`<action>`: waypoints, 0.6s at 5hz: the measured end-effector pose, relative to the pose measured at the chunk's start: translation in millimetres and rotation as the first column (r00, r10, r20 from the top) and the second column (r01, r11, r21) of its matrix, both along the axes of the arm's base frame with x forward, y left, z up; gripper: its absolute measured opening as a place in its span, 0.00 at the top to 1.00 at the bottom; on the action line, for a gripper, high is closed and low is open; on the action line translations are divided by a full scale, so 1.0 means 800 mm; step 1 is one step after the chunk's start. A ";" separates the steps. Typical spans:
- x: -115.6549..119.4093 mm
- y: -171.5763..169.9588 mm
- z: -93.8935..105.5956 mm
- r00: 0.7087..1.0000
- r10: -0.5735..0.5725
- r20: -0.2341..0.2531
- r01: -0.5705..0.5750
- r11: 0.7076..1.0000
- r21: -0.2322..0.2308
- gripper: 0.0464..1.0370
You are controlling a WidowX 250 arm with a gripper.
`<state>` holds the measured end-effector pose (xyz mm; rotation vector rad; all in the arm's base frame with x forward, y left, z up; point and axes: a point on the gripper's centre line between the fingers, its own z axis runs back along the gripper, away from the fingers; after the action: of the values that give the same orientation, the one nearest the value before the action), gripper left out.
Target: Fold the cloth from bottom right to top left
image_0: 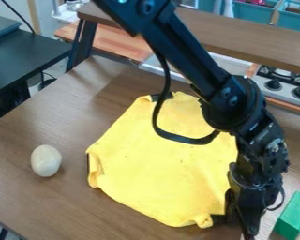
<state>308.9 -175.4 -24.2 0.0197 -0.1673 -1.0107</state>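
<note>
Your widest surface was the brown wood-grain worktop (133, 211), which ran under everything you were handling. Your black jointed robot arm (187, 56) slanted across it from the top edge to the lower right of the camera view, in front of part of the yellow cloth. Behind the worktop you had a long brown wooden board (252, 41), and at the upper left a black-topped table (27, 55). Beyond the board, at the upper right, were teal bins (246, 13); below it, partly behind the arm, was a silver stove with black knobs (287, 89).

Your soft yellow fabric cloth (159, 164) lay on the middle of the worktop, mostly spread out, its outline uneven. Its left edge was turned up in a small crumple, and another little bunch showed at its bottom corner, near your end effector (248, 229). That black end effector hung down just beside the cloth's lower right part; you could not tell from this view whether it was open or closed. A thin black cable (155, 117) looped from the arm, in front of the cloth's upper part.

To the right of the end effector you had a green rectangular block (295, 215), and left of the cloth, well apart from it, a smooth off-white egg-shaped object (46, 161).
</note>
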 end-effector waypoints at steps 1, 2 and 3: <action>0.000 0.004 0.015 0.999 -0.017 -0.033 0.015 0.998 -0.055 0.98; 0.012 0.022 0.038 0.999 0.002 -0.042 -0.006 0.996 -0.084 0.99; 0.028 0.041 0.066 0.998 0.038 -0.044 -0.043 0.992 -0.118 0.99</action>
<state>331.5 -142.3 28.8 -0.1059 -0.1882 -0.9584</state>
